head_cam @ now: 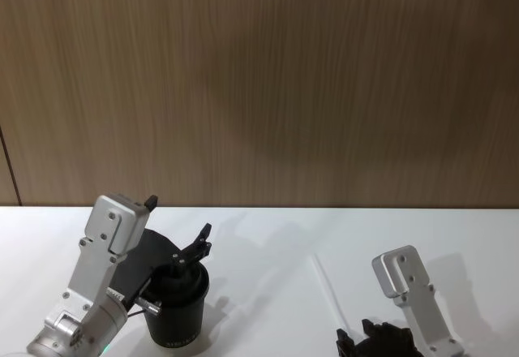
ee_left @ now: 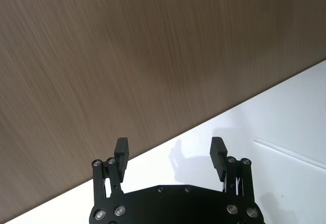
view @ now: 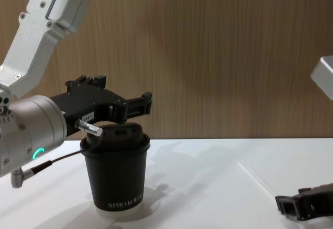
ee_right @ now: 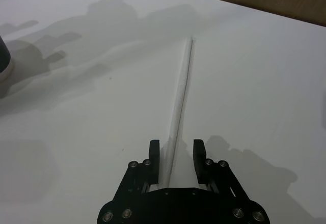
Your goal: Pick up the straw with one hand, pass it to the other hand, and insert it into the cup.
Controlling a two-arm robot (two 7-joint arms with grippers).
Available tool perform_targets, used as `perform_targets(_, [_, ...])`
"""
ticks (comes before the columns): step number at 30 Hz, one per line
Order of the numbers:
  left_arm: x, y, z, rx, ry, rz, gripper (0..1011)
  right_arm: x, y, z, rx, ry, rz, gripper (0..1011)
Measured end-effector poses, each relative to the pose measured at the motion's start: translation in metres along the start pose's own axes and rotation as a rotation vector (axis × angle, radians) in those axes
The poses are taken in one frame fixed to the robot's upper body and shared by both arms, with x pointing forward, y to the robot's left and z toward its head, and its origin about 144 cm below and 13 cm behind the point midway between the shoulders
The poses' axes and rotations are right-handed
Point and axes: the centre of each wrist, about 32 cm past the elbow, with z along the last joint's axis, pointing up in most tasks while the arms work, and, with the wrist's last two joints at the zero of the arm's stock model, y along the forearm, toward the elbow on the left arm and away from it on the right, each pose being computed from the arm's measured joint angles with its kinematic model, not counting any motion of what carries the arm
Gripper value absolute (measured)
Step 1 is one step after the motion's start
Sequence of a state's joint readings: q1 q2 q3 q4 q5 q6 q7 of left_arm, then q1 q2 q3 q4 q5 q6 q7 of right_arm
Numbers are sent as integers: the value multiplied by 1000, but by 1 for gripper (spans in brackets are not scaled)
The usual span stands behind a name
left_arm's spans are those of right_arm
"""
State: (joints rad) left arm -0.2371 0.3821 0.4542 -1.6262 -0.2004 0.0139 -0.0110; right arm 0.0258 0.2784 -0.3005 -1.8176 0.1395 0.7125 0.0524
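Observation:
The thin white straw [ee_right: 184,79] lies flat on the white table [head_cam: 268,243], also faint in the head view [head_cam: 327,284]. My right gripper [ee_right: 176,155] is low at the straw's near end, open, one finger on each side of it and not touching. It sits at the front right [head_cam: 377,339]. The black lidded cup [view: 117,182] stands at the front left [head_cam: 177,312]. My left gripper [view: 138,105] hovers just above the cup's lid, open and holding nothing, fingers spread wide [ee_left: 170,151].
A wood-panelled wall [head_cam: 259,81] closes off the back of the table. The white surface between the cup and the straw is bare. The cup's edge [ee_right: 4,58] shows far off in the right wrist view.

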Motion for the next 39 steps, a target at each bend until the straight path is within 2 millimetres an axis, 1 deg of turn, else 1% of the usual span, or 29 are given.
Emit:
perform_targets(1, [0, 0, 0, 0, 0, 0, 1003, 0, 0, 0, -1, 0, 2, 423])
perform_targets(2, [0, 0, 0, 0, 0, 0, 1003, 0, 0, 0, -2, -1, 3, 412])
perform_targets(3, [0, 0, 0, 0, 0, 0, 1003, 0, 0, 0, -5, -1, 6, 362])
perform_targets(6, [0, 0, 0, 0, 0, 0, 1003, -1, 0, 0, -8, -2, 11, 281])
perform_targets(7, [0, 0, 0, 0, 0, 0, 1003, -1, 0, 0, -9, -2, 12, 223])
perform_targets(10, [0, 0, 0, 0, 0, 0, 1003, -1, 1, 0, -12, -3, 16, 166])
perform_targets(11, [0, 0, 0, 0, 0, 0, 1003, -1, 1, 0, -12, -3, 17, 112])
perform_targets(13, [0, 0, 0, 0, 0, 0, 1003, -1, 1, 0, -13, -3, 20, 83])
perform_targets(15, [0, 0, 0, 0, 0, 0, 1003, -1, 1, 0, -13, -2, 22, 33])
perform_targets(19, [0, 0, 0, 0, 0, 0, 1003, -1, 1, 0, -13, -2, 26, 2])
perform_targets(32, [0, 0, 0, 0, 0, 0, 1004, -1, 2, 1, -2, 10, 17, 0])
perform_targets(39, [0, 0, 0, 0, 0, 0, 1003, 0, 1, 6, 51, 24, -5, 0])
